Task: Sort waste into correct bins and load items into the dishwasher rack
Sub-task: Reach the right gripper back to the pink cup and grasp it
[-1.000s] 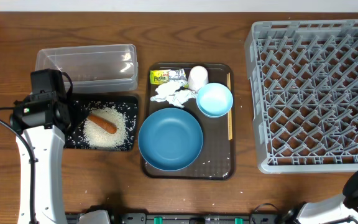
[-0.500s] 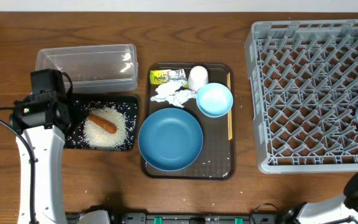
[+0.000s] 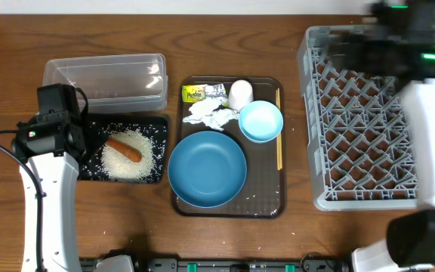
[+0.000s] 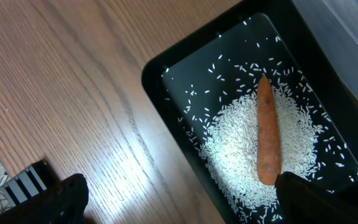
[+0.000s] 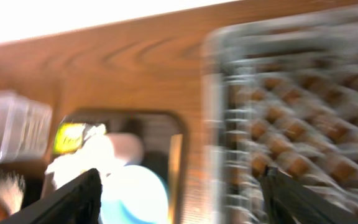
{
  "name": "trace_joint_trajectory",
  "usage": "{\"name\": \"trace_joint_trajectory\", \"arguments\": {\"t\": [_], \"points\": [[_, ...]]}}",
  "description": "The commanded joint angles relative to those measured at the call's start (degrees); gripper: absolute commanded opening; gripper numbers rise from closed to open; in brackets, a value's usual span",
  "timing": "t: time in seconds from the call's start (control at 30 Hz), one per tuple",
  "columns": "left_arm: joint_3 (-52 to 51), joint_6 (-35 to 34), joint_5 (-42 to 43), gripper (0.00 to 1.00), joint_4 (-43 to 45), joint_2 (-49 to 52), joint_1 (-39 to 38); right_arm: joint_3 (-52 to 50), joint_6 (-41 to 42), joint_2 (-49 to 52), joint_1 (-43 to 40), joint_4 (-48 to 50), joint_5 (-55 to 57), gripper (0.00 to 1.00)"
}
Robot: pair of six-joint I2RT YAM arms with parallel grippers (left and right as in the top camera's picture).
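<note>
The black tray holds loose white rice and an orange carrot stick; both show in the left wrist view, rice and stick. My left gripper is open and empty above the tray's near edge. The clear tub stands behind it. The dark-blue bowl, light-blue bowl, white cup, tissue, wrapper and chopsticks lie on the brown tray. My right gripper is open and empty, blurred, over the grey rack. The pale-blue cup is hidden.
The brown serving tray sits between the black tray and the rack. My right arm covers the rack's right side. My left arm stands at the table's left front. A few rice grains lie on the black tray.
The pale-blue cup at the rack's right edge moved left, then vanished as my right arm swung in over the rack's far right. The left arm has not moved.
</note>
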Motion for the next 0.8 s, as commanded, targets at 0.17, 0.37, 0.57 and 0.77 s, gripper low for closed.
{"name": "trace_joint_trajectory", "arguments": {"t": [0.17,0.37,0.57,0.77], "points": [[0.68,-0.31,-0.9,0.98,-0.31,0.17,0.24,0.37,2.56,11.52,19.32,8.17,15.02,0.99],[0.68,-0.31,-0.9,0.98,-0.31,0.17,0.24,0.37,2.93,20.39,24.74,15.23,15.89,0.99],[0.68,-0.31,-0.9,0.98,-0.33,0.17,0.24,0.37,4.96,24.52,26.67,15.08,21.84,0.99],[0.68,-0.31,-0.9,0.98,-0.33,0.17,0.24,0.35,6.12,25.4,26.64,14.6,21.81,0.86]]}}
